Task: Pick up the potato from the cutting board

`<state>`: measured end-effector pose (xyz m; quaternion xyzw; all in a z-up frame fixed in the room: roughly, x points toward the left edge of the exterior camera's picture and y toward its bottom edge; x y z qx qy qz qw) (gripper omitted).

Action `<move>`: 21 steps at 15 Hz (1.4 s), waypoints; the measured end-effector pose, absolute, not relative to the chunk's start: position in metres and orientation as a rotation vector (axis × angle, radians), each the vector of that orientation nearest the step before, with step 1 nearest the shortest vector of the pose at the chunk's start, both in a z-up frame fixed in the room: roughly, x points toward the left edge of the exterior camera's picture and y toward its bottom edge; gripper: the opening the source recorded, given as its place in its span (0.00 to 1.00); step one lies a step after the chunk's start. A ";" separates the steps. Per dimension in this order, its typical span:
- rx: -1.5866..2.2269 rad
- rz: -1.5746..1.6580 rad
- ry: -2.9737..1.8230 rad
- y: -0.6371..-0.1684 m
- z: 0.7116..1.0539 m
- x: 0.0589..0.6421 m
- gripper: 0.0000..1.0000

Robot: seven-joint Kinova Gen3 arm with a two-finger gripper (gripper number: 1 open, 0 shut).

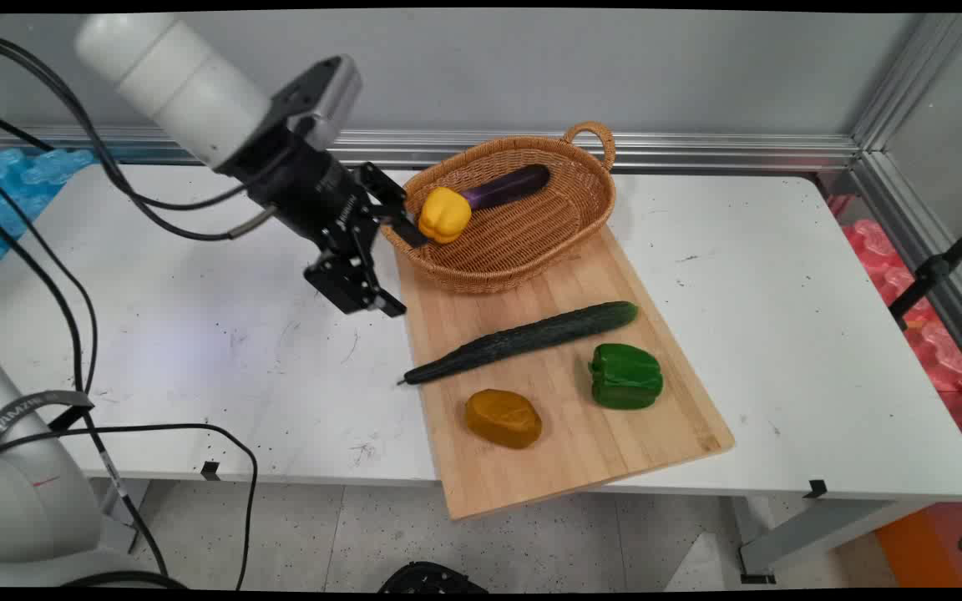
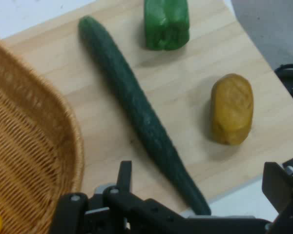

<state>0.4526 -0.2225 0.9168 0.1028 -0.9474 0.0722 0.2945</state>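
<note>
The white table [image 1: 740, 275], scuffed and speckled with dark marks, carries a wooden cutting board [image 1: 573, 451] laid at a slant, its near corner jutting past the table's front edge. Everything else rests on that board. At the board's far end sits a wicker basket [image 1: 531, 242]. Nearer than the basket, a long dark cucumber [image 1: 523, 340] lies across the board. Nearer still, a green pepper [image 1: 625, 376] sits toward the board's right edge and a brownish-yellow potato [image 1: 503, 417] to the pepper's left.
</note>
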 end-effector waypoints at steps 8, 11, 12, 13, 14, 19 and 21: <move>0.156 0.099 -2.533 -0.228 0.887 0.413 1.00; 0.121 0.070 -2.543 -0.230 0.872 0.399 1.00; 0.112 0.061 -2.548 -0.231 0.866 0.394 1.00; 0.107 0.054 -2.552 -0.233 0.861 0.389 1.00; 0.104 0.048 -2.556 -0.234 0.856 0.385 1.00; 0.096 0.018 -2.568 -0.240 0.835 0.365 1.00; 0.094 -0.004 -2.574 -0.243 0.822 0.353 1.00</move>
